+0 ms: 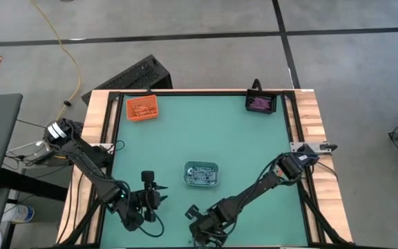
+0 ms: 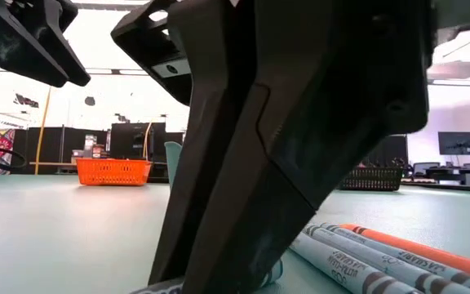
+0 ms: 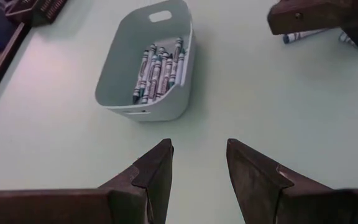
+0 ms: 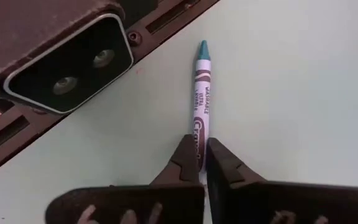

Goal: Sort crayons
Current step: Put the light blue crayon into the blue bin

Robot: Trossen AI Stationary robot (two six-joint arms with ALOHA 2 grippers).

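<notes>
A purple-labelled crayon is pinched between the right gripper's fingers; left gripper's fingers stand spread, empty

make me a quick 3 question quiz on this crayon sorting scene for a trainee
1. True or false: the right gripper is shut on a crayon.
2. Which tray lies at the table's middle? A) orange tray B) black tray C) clear-grey tray
3. What fills the clear-grey tray, seen from the left gripper?

Key:
1. True; its fingers pinch the crayon's lower end on the table.
2. C; the orange tray and black tray sit at the far corners.
3. Crayons, lying side by side.
</notes>
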